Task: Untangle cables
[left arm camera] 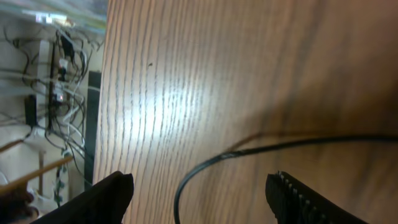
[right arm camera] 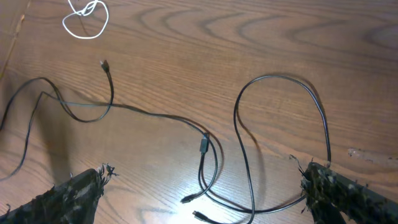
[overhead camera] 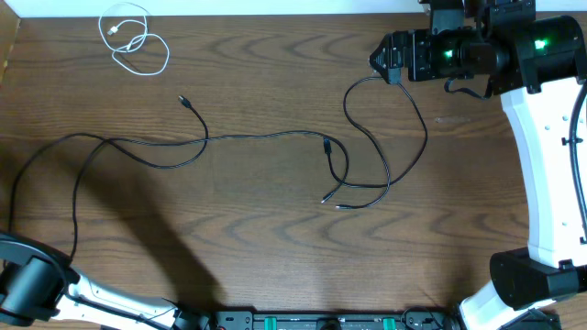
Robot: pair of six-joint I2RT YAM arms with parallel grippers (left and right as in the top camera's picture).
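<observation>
A short white cable (overhead camera: 133, 41) lies coiled at the far left of the table. Long black cables (overhead camera: 266, 137) run from the left edge to a tangle (overhead camera: 348, 179) at centre right, also in the right wrist view (right arm camera: 208, 162). One plug end (overhead camera: 183, 99) lies free at upper left. My left gripper (left arm camera: 199, 190) is open low over the table, and a black cable (left arm camera: 205, 165) curves between its fingers without touching them. My right gripper (right arm camera: 205, 173) is wide open above the tangle. A black cable loop (right arm camera: 280, 81) passes far below its right finger (right arm camera: 329, 186).
The left arm (overhead camera: 32, 284) sits at the near left corner, and the right arm (overhead camera: 541, 137) runs along the right side. The table's left edge (left arm camera: 102, 93) is close to the left gripper, with loose wiring (left arm camera: 56, 81) beyond it. Black equipment (overhead camera: 330, 321) lines the front edge.
</observation>
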